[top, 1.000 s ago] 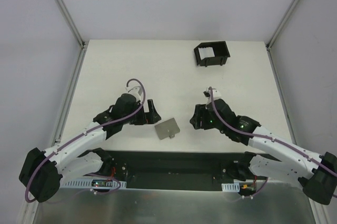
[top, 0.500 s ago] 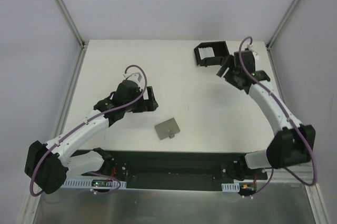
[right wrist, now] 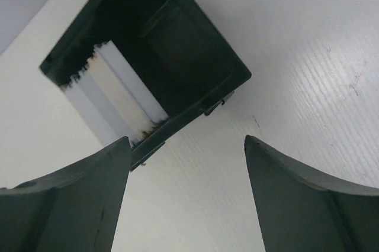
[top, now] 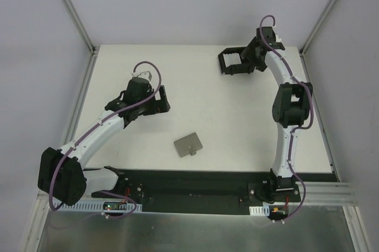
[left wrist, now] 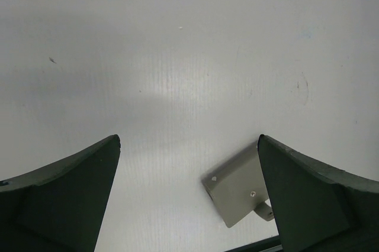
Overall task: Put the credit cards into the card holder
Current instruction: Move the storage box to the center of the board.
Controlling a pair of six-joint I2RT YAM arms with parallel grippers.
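black box at far right of counter (top: 177, 74); right pincer (right wrist: 188, 145) spread, empty, just beside it. left pincer (left wrist: 188, 139) spread behind and left of grey card holder. unclear whether credit cards stand in the box — check there first; if one does, pinch its edges.

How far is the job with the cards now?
Done: cannot tell; no credit card shows clearly inside the card holder. In hand: nothing; the right gripper is open at the black box, the left gripper open near the grey card holder. Left: unclear, since no card can be made out for certain.
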